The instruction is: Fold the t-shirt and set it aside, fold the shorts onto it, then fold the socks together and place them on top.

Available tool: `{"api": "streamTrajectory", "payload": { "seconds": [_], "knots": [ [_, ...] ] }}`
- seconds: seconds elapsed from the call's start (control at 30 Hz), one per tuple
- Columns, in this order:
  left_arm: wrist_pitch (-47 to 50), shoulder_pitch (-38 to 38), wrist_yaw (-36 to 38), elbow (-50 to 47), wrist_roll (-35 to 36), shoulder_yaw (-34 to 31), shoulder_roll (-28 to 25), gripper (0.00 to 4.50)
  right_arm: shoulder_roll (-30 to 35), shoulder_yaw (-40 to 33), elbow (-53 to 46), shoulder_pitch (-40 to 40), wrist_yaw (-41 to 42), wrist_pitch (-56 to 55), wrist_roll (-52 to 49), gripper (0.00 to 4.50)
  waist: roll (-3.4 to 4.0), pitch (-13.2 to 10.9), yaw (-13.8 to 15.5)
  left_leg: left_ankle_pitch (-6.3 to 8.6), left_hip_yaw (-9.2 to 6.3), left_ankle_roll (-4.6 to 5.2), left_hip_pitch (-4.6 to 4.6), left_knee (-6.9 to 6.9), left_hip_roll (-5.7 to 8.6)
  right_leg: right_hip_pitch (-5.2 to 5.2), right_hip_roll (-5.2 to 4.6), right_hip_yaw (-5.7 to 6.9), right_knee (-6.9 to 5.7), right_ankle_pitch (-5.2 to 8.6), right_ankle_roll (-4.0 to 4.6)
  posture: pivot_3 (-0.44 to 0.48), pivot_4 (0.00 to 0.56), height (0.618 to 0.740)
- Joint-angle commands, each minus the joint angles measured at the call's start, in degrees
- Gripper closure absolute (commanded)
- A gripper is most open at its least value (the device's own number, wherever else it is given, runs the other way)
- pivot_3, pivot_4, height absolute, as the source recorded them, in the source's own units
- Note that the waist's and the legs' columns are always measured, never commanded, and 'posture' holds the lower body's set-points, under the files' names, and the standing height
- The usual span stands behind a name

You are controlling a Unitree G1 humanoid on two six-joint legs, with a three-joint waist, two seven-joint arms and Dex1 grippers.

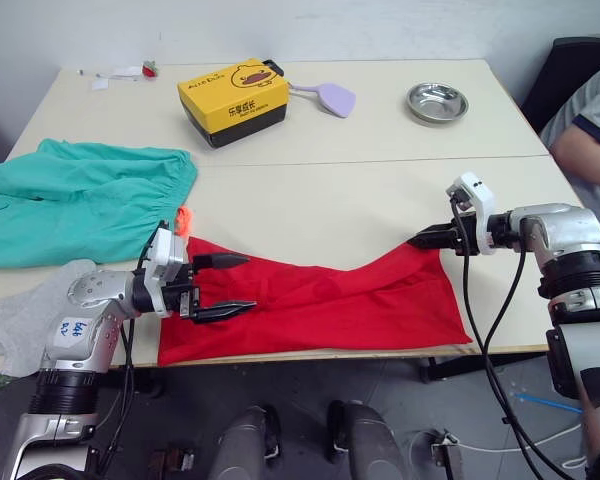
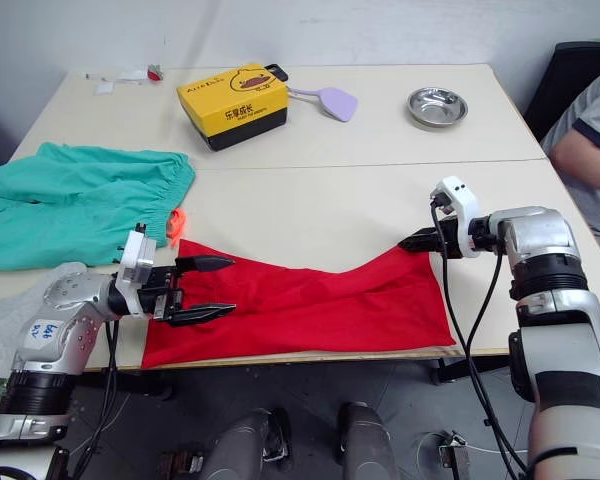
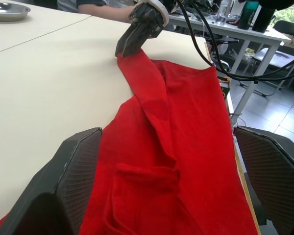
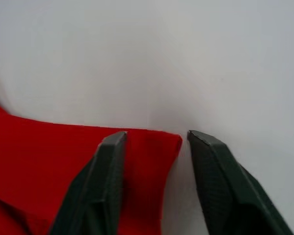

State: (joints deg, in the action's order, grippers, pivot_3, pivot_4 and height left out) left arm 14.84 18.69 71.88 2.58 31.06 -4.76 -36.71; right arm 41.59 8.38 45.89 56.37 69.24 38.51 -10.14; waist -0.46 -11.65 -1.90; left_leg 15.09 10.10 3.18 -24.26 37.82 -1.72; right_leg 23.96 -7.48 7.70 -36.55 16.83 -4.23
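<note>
We see the t-shirt (image 1: 325, 300) lying partly folded along the near edge of the counter (image 1: 320, 200), a long red band with creases running from left to right. The right tool (image 4: 154, 139) sits at the shirt's far right corner; in the right wrist view its two fingers stand slightly apart with the red corner lying between them, so we note it as not closed on the cloth. The left tool (image 1: 225, 285) hovers over the shirt's left end, its fingers spread wide with the red cloth beneath and between them.

The shorts (image 1: 75, 195) lie flat at the left of the counter, their orange drawstring (image 1: 184, 220) just beside the shirt's upper left corner. The socks (image 1: 20, 315) rest at the near left corner, partly behind the left arm.

Farther back stand a yellow box (image 1: 233, 100), a lilac spatula (image 1: 332, 97) and a metal bowl (image 1: 436, 101). A person's arm (image 1: 590, 145) shows at the right edge.
</note>
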Motion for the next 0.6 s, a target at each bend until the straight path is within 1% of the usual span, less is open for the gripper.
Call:
{"api": "streamTrajectory", "payload": {
  "seconds": [0.03,0.1,0.3,0.43,0.57,0.6],
  "knots": [
    [-1.1,0.1,0.0,-1.3,0.2,-0.9,-0.1,0.0,1.3,-3.2,-2.0,-0.4,2.9,-4.2,-1.5,3.79,0.0,0.0,0.0,0.0,0.0,0.0,0.0,0.0,0.0,0.0,0.0,0.0,0.0,0.0,0.0,0.0,0.15,0.74],
    [-1.3,0.2,0.1,-1.0,0.0,-0.7,-0.1,0.0,1.7,-4.9,-4.1,-1.5,4.6,-6.6,-2.9,4.47,0.0,0.0,0.1,0.0,0.0,-0.01,0.0,0.0,0.0,0.0,0.0,0.0,0.0,0.0,0.0,0.0,0.15,0.74],
    [-2.0,0.5,-0.2,0.0,-0.8,-0.1,0.3,0.0,4.3,-7.8,-11.1,-6.9,9.3,-9.1,-5.3,4.47,0.0,0.0,0.3,0.01,0.0,0.0,0.0,0.0,0.0,-0.02,-0.01,0.02,0.01,0.0,0.0,0.0,0.15,0.74],
    [-2.6,0.6,-0.6,0.8,-1.8,0.1,0.4,0.0,5.7,-13.0,-18.7,-13.6,14.1,-14.7,-10.3,4.47,0.0,0.0,0.3,0.03,-0.01,-0.01,0.01,-0.01,0.01,-0.03,-0.01,0.02,0.04,-0.01,-0.02,0.0,0.15,0.74],
    [-3.0,0.6,-0.5,1.5,-2.2,0.1,0.7,0.0,7.0,-12.7,-19.6,-16.7,11.3,-16.7,-7.8,4.47,0.0,0.0,0.2,0.03,0.0,-0.02,0.04,-0.01,0.0,-0.05,0.0,0.02,0.03,-0.01,-0.02,0.0,0.15,0.74],
    [-3.1,0.6,-0.4,1.5,-2.2,0.3,0.8,0.0,6.6,-12.9,-18.0,-15.5,8.4,-14.4,-7.4,4.47,0.0,0.0,0.0,0.04,0.0,-0.03,0.06,-0.01,0.0,-0.05,0.0,0.01,0.03,-0.01,-0.02,0.0,0.15,0.74]
  ]
}}
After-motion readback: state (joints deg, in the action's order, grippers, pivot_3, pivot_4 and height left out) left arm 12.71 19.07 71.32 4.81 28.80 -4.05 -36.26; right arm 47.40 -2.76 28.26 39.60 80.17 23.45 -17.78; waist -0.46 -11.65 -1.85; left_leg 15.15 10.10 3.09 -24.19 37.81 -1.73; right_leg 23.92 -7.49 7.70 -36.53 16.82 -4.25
